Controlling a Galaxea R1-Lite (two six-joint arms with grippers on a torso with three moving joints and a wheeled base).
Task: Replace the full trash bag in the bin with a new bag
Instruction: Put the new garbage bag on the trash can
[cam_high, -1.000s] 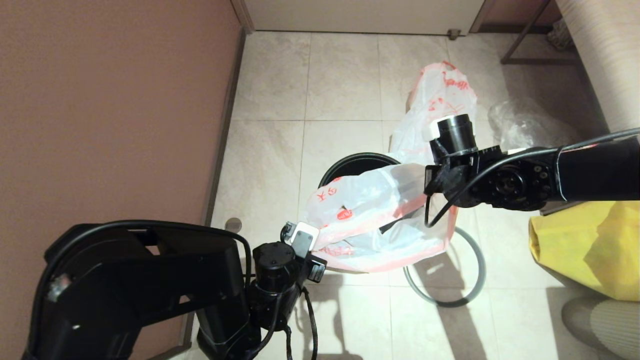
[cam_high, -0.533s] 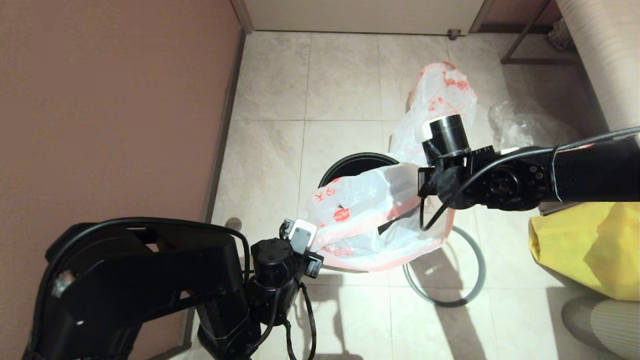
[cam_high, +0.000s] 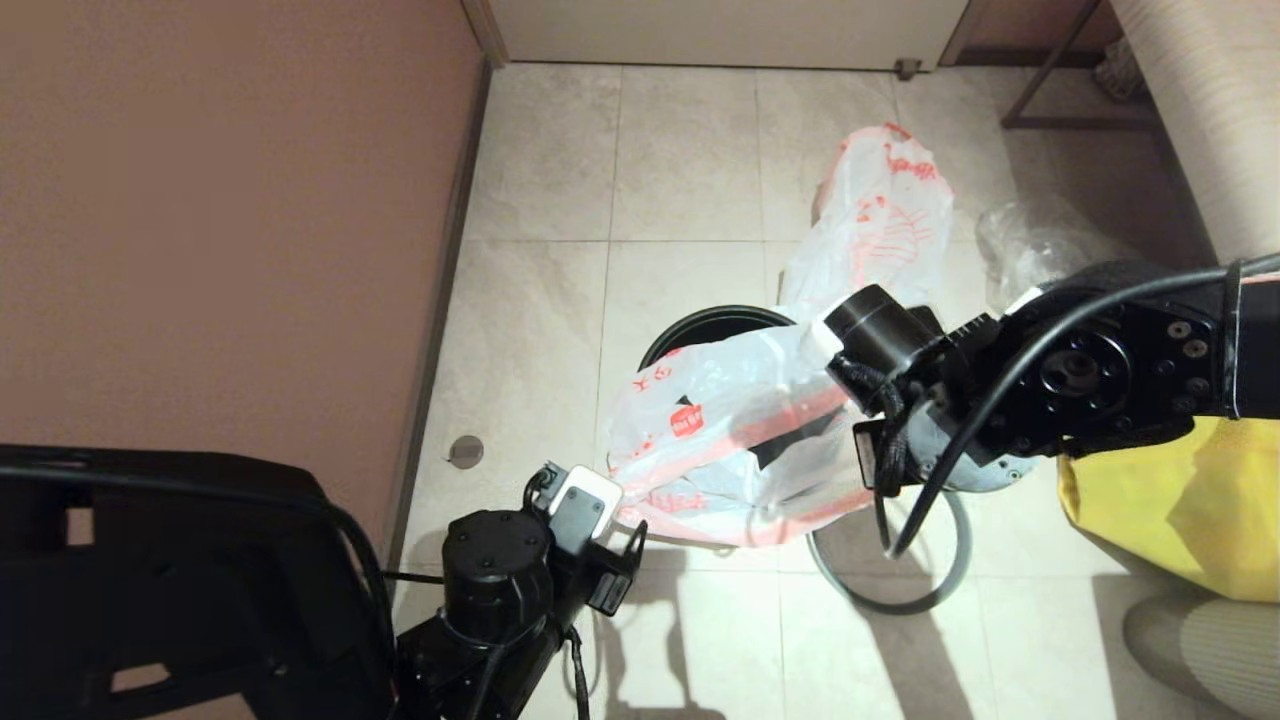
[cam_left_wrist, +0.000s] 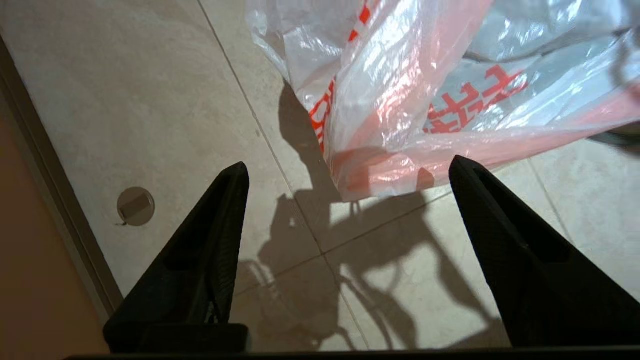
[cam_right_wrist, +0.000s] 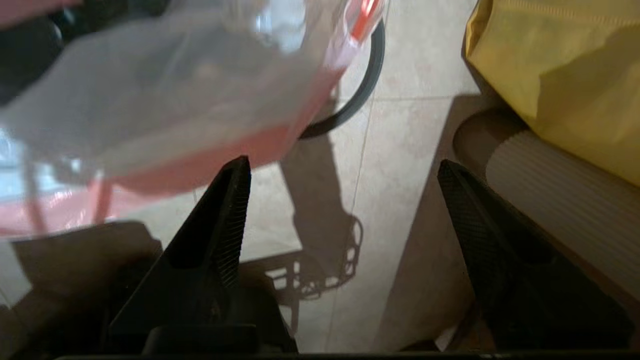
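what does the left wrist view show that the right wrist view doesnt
Only the left wrist view shows the red block characters on the new bag, the brown wall's baseboard and a round floor plate, seen past the open left tool.

Only the right wrist view shows the yellow bag, the grey ring rim lying on the floor, and a ribbed beige cushion, seen past the open right tool.

Both show the new bag's pink-red edge, with no fingers gripping it, over beige tiles.

The new bag (cam_high: 740, 440) — thin white plastic with red characters and a pink-red band — drapes loosely over the black bin (cam_high: 700, 330), hiding most of its mouth. The grey ring rim (cam_high: 900, 600) lies on the floor beside it. Behind the bin the full trash bag (cam_high: 880, 225) stands upright — seemingly free of the bin.
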